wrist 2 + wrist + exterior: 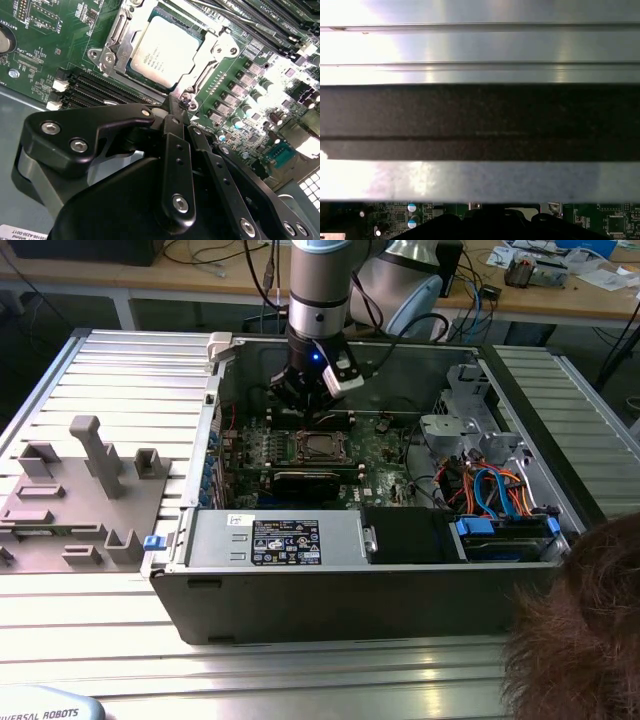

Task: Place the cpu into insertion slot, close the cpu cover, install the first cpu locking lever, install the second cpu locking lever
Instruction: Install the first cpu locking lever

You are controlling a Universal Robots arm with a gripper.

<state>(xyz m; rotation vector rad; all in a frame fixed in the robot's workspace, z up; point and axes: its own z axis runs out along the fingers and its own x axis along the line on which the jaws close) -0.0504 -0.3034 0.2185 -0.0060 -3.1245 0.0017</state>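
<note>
My gripper [172, 107] hangs just beside the insertion slot [150, 82]. The cpu [165, 49] lies in that slot, the cpu cover [212, 47] around it, memory slots [95, 90] alongside.

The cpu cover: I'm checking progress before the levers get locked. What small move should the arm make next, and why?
Probably a short press of the closed fingers toward the socket corner beside them. The cpu is seated, the cpu cover lies flat around it, and the gripper sits at that corner, where a lever catch seems to be.
</note>
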